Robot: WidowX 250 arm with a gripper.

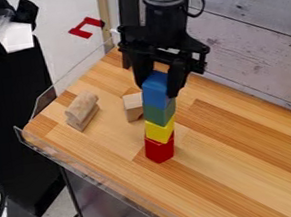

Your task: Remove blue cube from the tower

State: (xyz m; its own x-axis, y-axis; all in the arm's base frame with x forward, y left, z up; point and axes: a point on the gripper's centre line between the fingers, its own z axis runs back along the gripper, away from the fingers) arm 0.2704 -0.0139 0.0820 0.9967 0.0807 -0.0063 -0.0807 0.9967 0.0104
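Blue cube (155, 95) tops three blocks (159, 114), claw (156, 90) astride.

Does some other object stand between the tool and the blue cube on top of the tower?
Nothing visible stands between them: the tool is right at the blue cube. The green cube, yellow cube and red cube are all underneath, and the nearest wooden block stands off to the side.
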